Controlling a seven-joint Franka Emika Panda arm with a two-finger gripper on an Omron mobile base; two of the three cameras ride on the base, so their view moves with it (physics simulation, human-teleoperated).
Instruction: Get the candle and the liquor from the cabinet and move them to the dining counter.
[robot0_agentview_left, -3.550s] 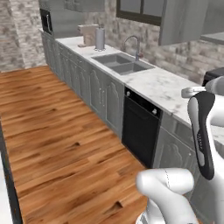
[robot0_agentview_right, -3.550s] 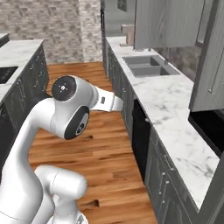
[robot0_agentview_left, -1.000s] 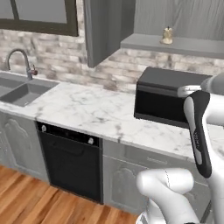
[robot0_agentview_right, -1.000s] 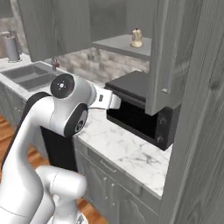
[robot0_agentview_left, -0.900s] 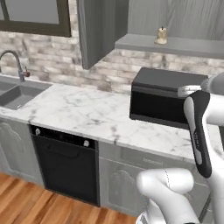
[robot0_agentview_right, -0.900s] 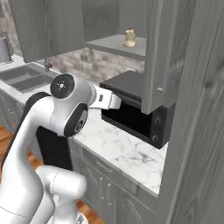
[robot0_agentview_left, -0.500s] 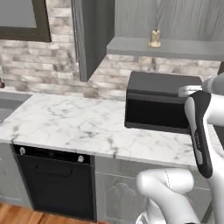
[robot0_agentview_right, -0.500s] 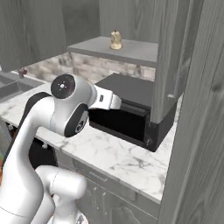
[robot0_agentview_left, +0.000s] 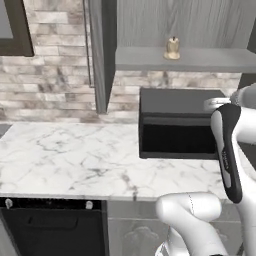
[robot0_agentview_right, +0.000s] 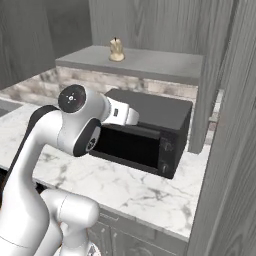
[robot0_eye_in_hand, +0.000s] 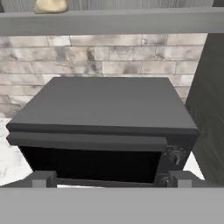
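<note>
A: Where was the candle (robot0_agentview_left: 172, 48)?

B: Upper centre-right of the left base view, upright on the open cabinet (robot0_agentview_left: 200, 59) shelf, above the black microwave (robot0_agentview_left: 179, 123). In the hand view only its base peeked in at the top left edge.

A: And the gripper (robot0_eye_in_hand: 106, 180)?

B: At the bottom of the hand view, fingers spread fully wide, grasping nothing, facing the microwave on the marble worktop (robot0_agentview_left: 65, 157).

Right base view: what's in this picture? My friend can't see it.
A small tan candle stands on the open grey cabinet shelf, above a black microwave on a white marble worktop. The white robot arm bends in front, lower left.
</note>
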